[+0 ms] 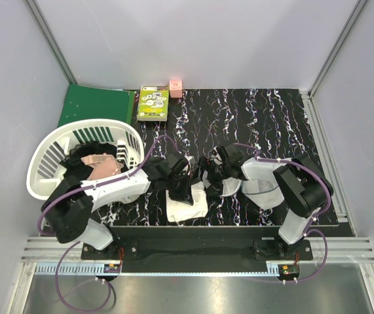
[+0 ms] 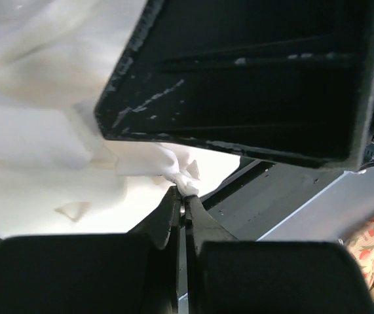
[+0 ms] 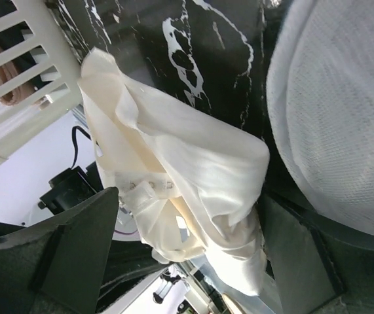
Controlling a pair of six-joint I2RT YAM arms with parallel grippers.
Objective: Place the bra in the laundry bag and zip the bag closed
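The bra is a cream-white satin garment with a hook strip, not black. It lies crumpled at the table's front middle [image 1: 196, 204]. My left gripper [image 1: 185, 190] stands over it, shut on a small fold of its fabric [image 2: 188, 182]. My right gripper [image 1: 214, 175] is open, and its two fingers [image 3: 82, 248] straddle the bunched bra [image 3: 193, 170] without closing on it. The laundry bag [image 1: 260, 187], white mesh, lies under the right arm. It fills the right side of the right wrist view [image 3: 334, 118]. Its zipper is hidden.
A white slatted basket [image 1: 42, 163] at the left holds black fabric [image 1: 82, 157] and a pale pink garment [image 1: 100, 167]. A green folder [image 1: 95, 104], a green box [image 1: 154, 103] and a small pink block [image 1: 175, 87] lie at the back. The other gripper's dark body [image 2: 252, 78] hangs close above mine.
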